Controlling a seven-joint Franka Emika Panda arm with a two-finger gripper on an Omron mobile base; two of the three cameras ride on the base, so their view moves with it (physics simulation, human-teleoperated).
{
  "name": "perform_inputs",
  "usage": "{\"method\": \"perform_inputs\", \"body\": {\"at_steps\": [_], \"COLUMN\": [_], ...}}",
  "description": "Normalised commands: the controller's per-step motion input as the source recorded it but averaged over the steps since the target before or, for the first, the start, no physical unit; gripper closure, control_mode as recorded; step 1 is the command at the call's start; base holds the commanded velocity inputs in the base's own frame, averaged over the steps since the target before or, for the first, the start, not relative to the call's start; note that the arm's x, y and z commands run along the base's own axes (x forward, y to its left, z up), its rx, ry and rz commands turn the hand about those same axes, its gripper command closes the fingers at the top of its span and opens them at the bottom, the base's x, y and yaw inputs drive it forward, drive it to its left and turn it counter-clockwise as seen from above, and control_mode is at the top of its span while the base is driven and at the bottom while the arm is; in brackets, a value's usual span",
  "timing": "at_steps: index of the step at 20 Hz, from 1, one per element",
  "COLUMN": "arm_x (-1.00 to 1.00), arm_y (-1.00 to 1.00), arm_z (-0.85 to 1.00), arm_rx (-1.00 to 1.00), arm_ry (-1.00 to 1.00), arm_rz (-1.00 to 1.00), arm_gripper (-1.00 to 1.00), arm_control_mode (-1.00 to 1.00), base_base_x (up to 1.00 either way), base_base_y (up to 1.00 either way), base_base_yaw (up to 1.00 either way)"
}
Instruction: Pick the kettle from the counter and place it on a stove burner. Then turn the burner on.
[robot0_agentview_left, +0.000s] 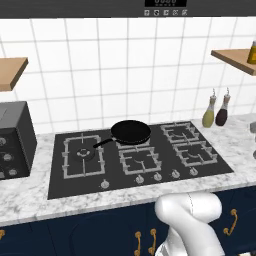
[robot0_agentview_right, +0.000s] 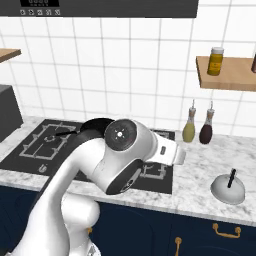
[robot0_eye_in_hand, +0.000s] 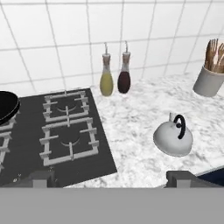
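Nearest to me, at the bottom of the hand view, my gripper (robot0_eye_in_hand: 109, 179) shows its two dark finger tips (robot0_eye_in_hand: 41, 178) set wide apart with nothing between them. Just beyond them lies the white-grey veined marble counter (robot0_eye_in_hand: 131, 127), and on it, well clear of my fingers and off to the right of the hand view, sits the small rounded silvery-white kettle (robot0_eye_in_hand: 173, 138), upright, with its dark arched handle on top. From the right base view I see the same kettle (robot0_agentview_right: 228, 188) resting on the marble to the right of the cooktop, apart from everything else.

Left of the kettle is the black glass stove (robot0_eye_in_hand: 48, 135) with its grey burner grates; a row of small round silver knobs (robot0_agentview_left: 140, 179) runs along its front edge. Further back, a black round frying pan (robot0_agentview_left: 130, 132) stands on a rear burner, its handle pointing toward the left burner.

Against the white tiled wall stand two slim bottles, one of yellow-green liquid (robot0_eye_in_hand: 106, 80) and one of dark red (robot0_eye_in_hand: 124, 79), just beside each other. At the far right a grey cylindrical holder of wooden utensils (robot0_eye_in_hand: 209, 78) rests on the counter.
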Motion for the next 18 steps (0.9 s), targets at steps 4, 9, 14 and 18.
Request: {"method": "perform_inputs", "body": {"at_steps": [4, 9, 14, 18], "arm_x": [0.01, 0.22, 0.36, 0.08], "arm_y": [-1.0, -1.0, -1.0, -1.0], "arm_z": [0.0, -0.08, -0.38, -0.33], "arm_rx": [-0.02, 0.0, 0.03, 0.15], "arm_ry": [0.14, 0.3, 0.37, 0.17], "arm_rz": [-0.2, -0.18, -0.08, 0.14], "arm_gripper": [-1.0, -1.0, -1.0, -1.0], "arm_control_mode": [-1.0, -1.0, -1.0, -1.0], "base_base_x": [0.0, 0.0, 0.0, 0.0], "base_base_y": [0.0, 0.0, 0.0, 0.0], "base_base_yaw": [0.0, 0.0, 0.0, 0.0]}}
